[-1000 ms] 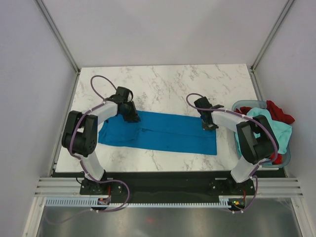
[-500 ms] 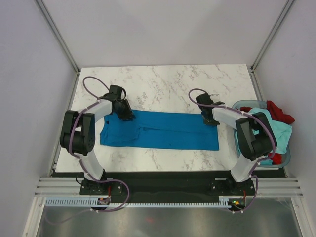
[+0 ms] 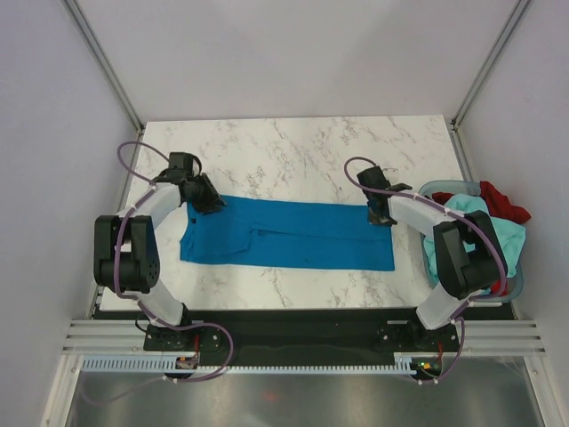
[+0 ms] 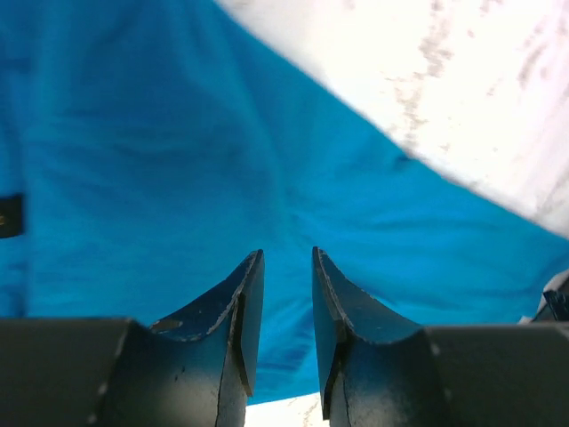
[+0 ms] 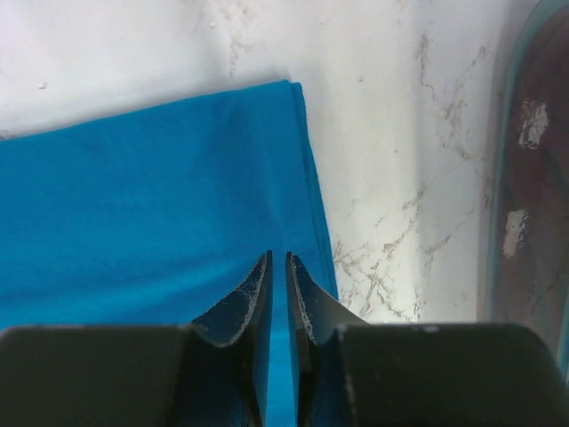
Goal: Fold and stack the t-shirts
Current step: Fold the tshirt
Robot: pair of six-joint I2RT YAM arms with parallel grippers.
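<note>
My left gripper [image 4: 286, 253] is out over the left end of the marble table [image 3: 302, 151], pointing down at the far left corner of the blue t-shirt [image 3: 289, 236]. Its jaws stand a little apart, a narrow gap, and through the gap I see only blue cloth lying below, with nothing caught between the fingers. From my left wrist the fabric fills most of the view, its edge running on a slant against the white marble, and a small dark tag [image 4: 9, 215] shows at the left border. The blue t-shirt lies flat as a long band across the middle of the table, one end under my left gripper and the other reaching toward the right, with a fold line running along its length. My right gripper [image 5: 276, 256] hangs over the far right corner of that band, just inside its right edge. Its jaws are almost together, only a thin slit between them, and I see no cloth pinched there. Further right, at the table's edge, stands the translucent basket [image 3: 431, 189], with the mint-teal t-shirt [image 3: 498, 231] heaped in it and the red t-shirt [image 3: 502, 200] draped over its far rim.
</note>
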